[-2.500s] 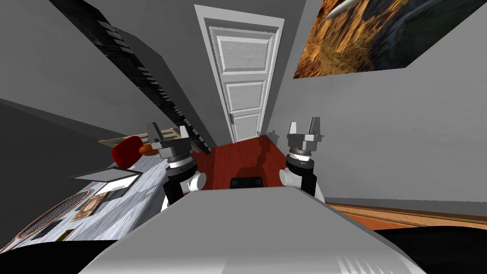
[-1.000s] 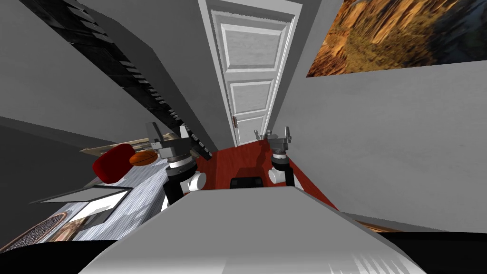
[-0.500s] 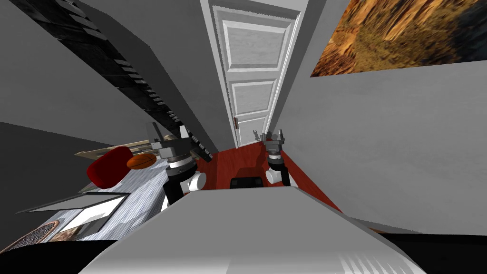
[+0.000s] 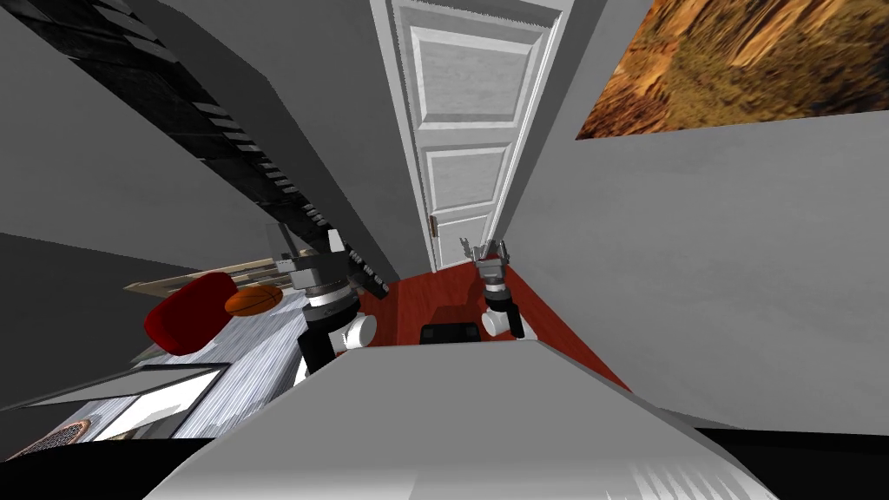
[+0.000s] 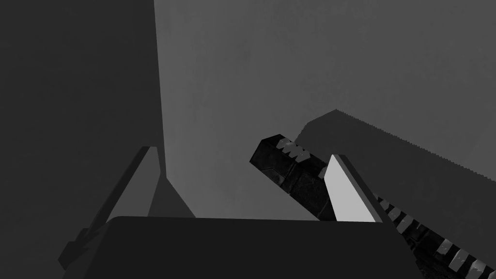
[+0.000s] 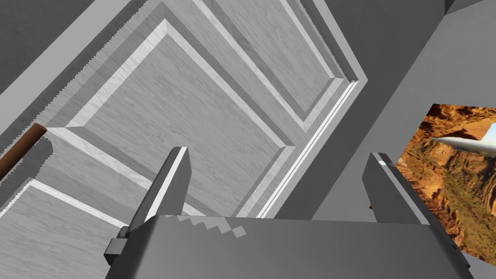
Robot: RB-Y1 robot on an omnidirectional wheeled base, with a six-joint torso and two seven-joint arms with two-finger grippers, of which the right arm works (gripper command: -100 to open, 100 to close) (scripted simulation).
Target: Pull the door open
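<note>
Right hand point(image 6: 278, 154) — fingers wide — faces the white panelled door point(image 6: 184, 111), apart from its brown handle point(image 6: 20, 144).

The light in here is strong and uneven: the white panelled door point(image 4: 460, 130) and the pale grey side wall point(image 4: 694, 260) show bright, while the red floor point(image 4: 408, 299) carries a darker shadow just ahead of the arms. Over by the left tool point(image 5: 242, 151) it is dim, one of its fingers point(image 5: 349, 193) catching the light and the other in shade, with a saw-edged shadow lying across the dark grey wall point(image 5: 290, 58). The wide head lens splays the walls to the corners and stretches the orange rocky landscape picture point(image 4: 747, 69) into streaks.
</note>
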